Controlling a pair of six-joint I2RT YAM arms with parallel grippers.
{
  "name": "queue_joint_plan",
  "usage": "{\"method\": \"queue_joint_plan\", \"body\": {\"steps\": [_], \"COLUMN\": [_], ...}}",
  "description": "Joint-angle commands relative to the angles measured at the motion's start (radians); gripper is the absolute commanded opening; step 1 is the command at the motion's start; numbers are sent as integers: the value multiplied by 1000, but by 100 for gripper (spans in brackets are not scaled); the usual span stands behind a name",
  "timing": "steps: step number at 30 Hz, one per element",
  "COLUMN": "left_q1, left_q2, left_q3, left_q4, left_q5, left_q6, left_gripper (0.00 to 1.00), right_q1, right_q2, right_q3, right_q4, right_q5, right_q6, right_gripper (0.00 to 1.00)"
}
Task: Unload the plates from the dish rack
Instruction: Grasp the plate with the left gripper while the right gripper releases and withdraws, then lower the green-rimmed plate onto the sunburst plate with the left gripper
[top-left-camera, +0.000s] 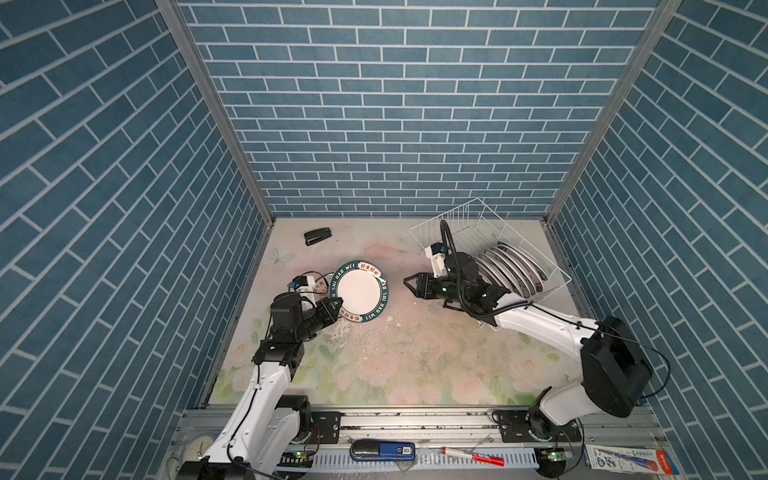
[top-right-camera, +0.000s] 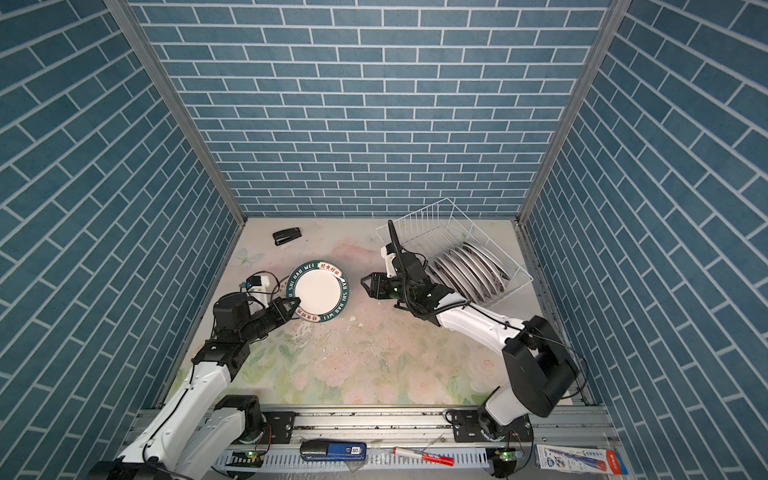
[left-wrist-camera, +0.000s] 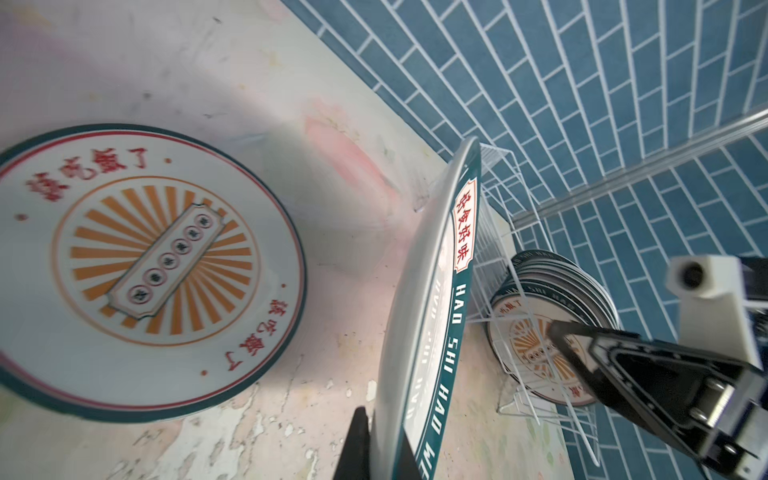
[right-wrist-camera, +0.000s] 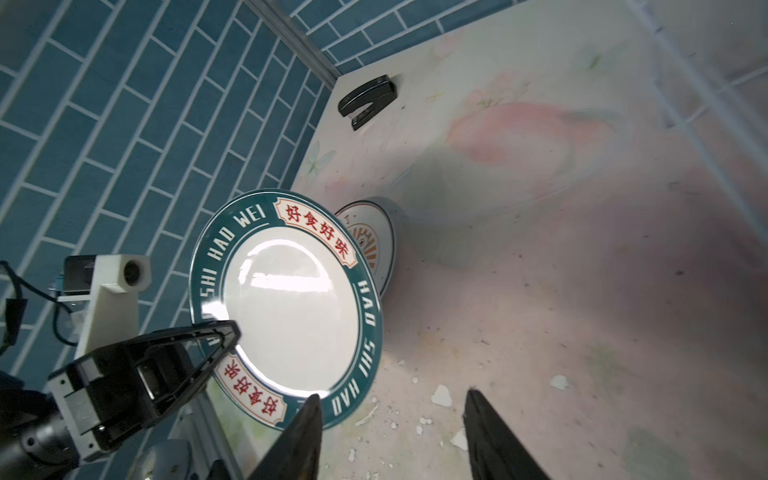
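Left fingers (top-left-camera: 332, 309) are clamped on the rim of the green-rimmed plate (top-left-camera: 358, 291), holding it tilted above the counter (top-left-camera: 415, 365)! Right fingers (right-wrist-camera: 305, 432) stand spread and empty, just off that plate's opposite edge. Beneath it, partly covered, a sunburst plate (left-wrist-camera: 137, 266) lies flat on the counter. Back right, the dish rack (top-left-camera: 478, 220) holds a row of plates (top-left-camera: 509, 270) on edge. Far back left sits a black stapler (top-left-camera: 318, 237).

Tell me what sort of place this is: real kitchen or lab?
Likely a lab test cell dressed as a kitchen: blue brick-print wall panels in metal framing, a worn floral-print tabletop, and a white wire dish rack.
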Motion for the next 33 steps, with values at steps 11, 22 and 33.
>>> {"method": "queue_joint_plan", "body": {"steps": [11, 22, 33], "left_q1": [286, 293, 293], "left_q2": [148, 263, 374], "left_q3": [15, 42, 63], "left_q4": [12, 62, 100], "left_q5": [77, 83, 84], "left_q6": [19, 12, 18], "left_gripper": [0, 0, 0], "right_q1": [151, 166, 168], "right_q2": [-182, -159, -174], "right_q3": [98, 69, 17], "right_q4": [-464, -508, -495], "right_q5": [660, 766, 765], "right_q6": [-270, -285, -282], "right_gripper": [55, 55, 55]}}
